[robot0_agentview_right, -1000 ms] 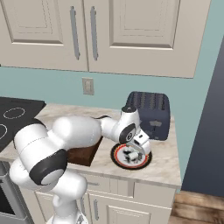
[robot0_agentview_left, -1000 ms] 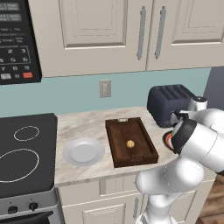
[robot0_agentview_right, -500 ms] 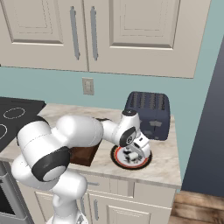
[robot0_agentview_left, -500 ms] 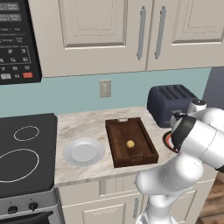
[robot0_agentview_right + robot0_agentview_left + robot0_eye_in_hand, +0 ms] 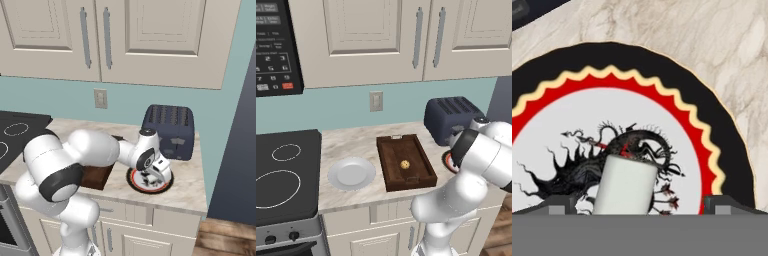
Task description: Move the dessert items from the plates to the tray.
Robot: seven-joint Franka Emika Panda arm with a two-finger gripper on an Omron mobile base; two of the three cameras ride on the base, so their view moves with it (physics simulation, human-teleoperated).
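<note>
A small white stubby piece stands on the dark-and-white centre of the red-rimmed plate. My gripper is open and low over that plate, one fingertip on each side of the white piece with a gap on both sides. From the right base view, the gripper hangs over the red-rimmed plate in front of the toaster. The golden-brown cookie ball lies in the dark wooden tray. The pale grey plate, left of the tray, holds nothing.
A dark blue toaster stands just behind the red-rimmed plate. The black stovetop lies at the far left. The counter's front edge runs close to both plates, and its right end is near the toaster.
The hand has sunk a little toward the red-rimmed plate and the forearm has shifted slightly. The cookie, tray and plates have not moved.
</note>
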